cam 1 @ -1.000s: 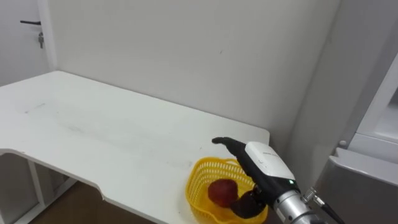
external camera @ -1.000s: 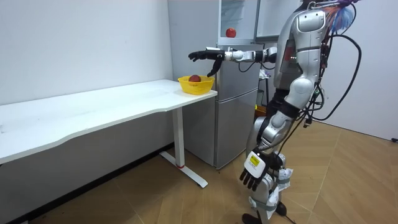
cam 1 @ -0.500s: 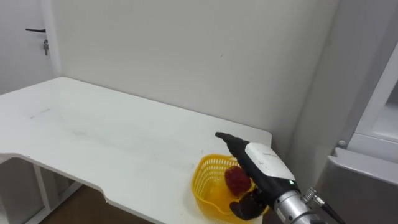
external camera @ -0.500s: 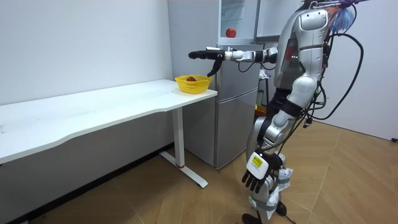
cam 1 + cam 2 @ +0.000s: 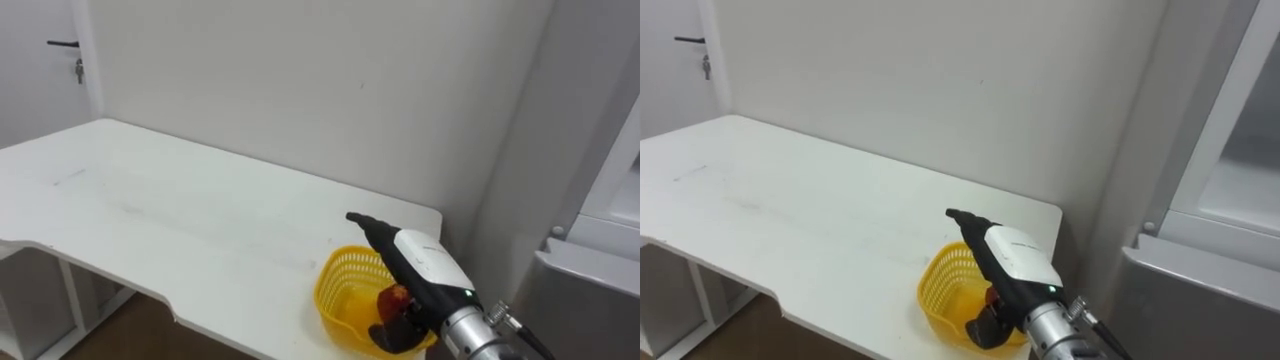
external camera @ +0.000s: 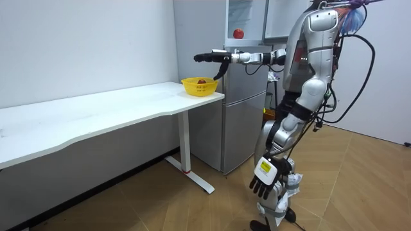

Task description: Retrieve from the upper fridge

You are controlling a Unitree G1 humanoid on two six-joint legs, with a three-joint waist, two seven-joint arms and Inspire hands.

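Evidently the placing step is over: the red fruit (image 5: 394, 297) lies inside the yellow basket (image 5: 338, 290), which sits at the right end of the table (image 5: 200, 230), close to its front edge and next to the fridge (image 6: 247, 96). The right hand (image 5: 420, 268) hovers over the basket's right side with its fingers stretched out, holding nothing, and it hides most of the fruit. The left hand (image 6: 263, 178) hangs by the robot's side with its fingers relaxed. The robot stands upright past the table end, by the fridge.

A second red fruit (image 6: 238, 33) shows on the upper fridge shelf behind the open door. The next move is probably to lift the right arm clear of the basket rim and swing it back towards that shelf, without knocking the light basket off the corner.

A second ago the fruit lay near the middle of the basket in plain sight. Now it lies against the side under the hand.
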